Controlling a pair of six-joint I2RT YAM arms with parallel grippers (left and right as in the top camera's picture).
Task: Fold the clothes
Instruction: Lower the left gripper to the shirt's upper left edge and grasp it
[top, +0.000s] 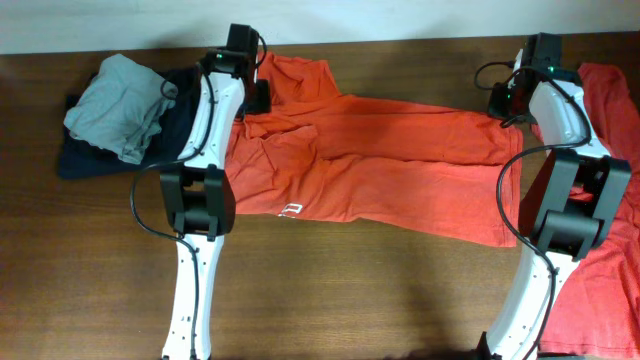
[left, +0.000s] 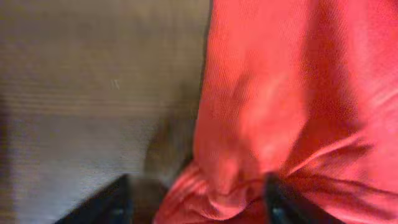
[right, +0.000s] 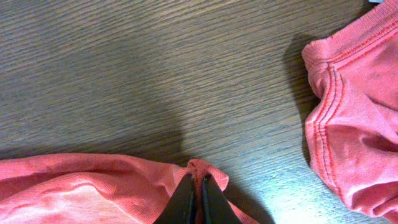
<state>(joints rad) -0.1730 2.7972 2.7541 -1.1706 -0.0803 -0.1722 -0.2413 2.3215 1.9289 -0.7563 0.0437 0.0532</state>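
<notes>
A dark brown wooden table (top: 380, 290) is stretching across the whole overhead view, its grain running lengthwise and its surface catching a soft sheen toward the near edge. Beyond its far edge a pale wall (top: 400, 20) is showing as a light strip. Toward the table's far left corner a grey garment (top: 120, 105) is lying crumpled in loose folds, resting on top of a dark navy garment (top: 85, 160). The navy piece is spreading out flat beneath it, showing past the grey one on the left and the near side.
</notes>
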